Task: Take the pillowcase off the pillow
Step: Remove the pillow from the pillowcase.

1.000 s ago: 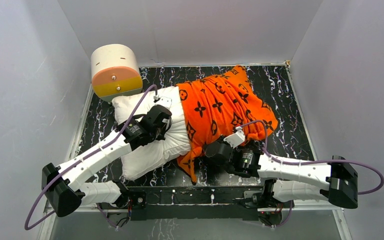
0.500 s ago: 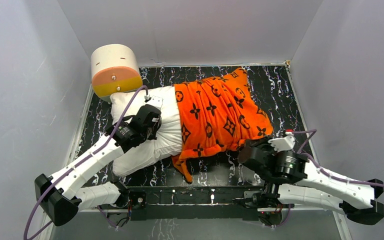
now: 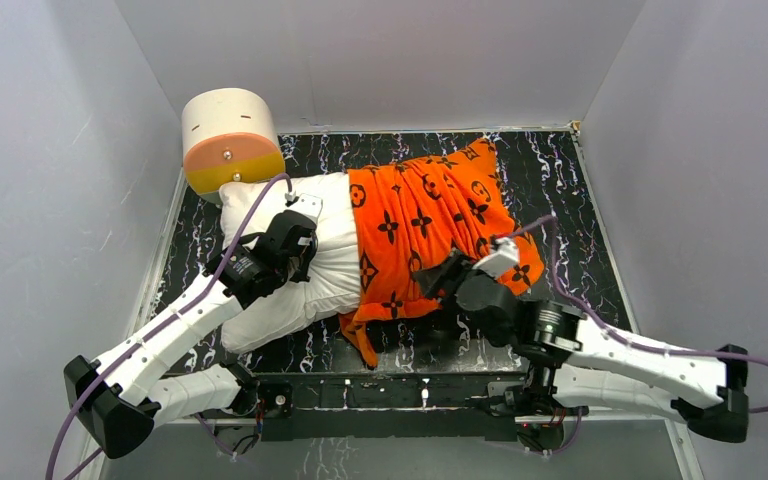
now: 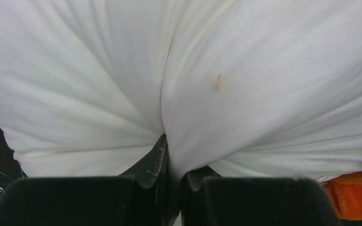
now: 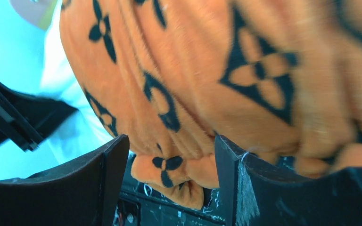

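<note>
Left pincer (image 4: 167, 146): clamped on white pillow (image 3: 345, 265) fabric, anchoring it. Pillowcase (image 3: 425, 215): covers the pillow's right half, on the worktop (image 3: 560, 190). Right pincer (image 5: 169, 141): jaws apart at the near orange hem, holding nothing. Step: taking hold; next likely calls for closing, then pulling rightward.

- Robot lab test cell: plain pale grey panel walls (image 3: 50, 200) box in a black white-veined marble-look tabletop (image 3: 560, 180)
- White-and-black left robot arm (image 3: 170, 330) and right robot arm (image 3: 640, 350) bolted at near edge
</note>
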Robot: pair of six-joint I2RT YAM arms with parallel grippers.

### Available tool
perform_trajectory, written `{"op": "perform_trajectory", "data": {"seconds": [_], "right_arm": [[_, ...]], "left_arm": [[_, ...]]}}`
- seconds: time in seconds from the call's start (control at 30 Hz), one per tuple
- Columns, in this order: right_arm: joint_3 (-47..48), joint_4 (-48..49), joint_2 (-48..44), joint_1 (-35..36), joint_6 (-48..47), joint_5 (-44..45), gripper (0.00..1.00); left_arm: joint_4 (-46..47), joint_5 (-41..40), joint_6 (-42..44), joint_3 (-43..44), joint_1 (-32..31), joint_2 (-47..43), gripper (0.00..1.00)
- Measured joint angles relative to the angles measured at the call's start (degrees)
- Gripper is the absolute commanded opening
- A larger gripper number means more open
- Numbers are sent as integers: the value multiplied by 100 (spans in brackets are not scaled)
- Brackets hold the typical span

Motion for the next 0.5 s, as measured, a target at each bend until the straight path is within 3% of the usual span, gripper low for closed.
{"op": "perform_trajectory", "data": {"seconds": [0.27, 0.5], "right_arm": [[457, 721, 1615, 0, -426, -1342, 78], [680, 1045, 2568, 0, -109, -1628, 80]], "left_arm": [[4, 61, -17, 2, 9, 0, 0], [-83, 87, -63, 153, 17, 146, 0]]}}
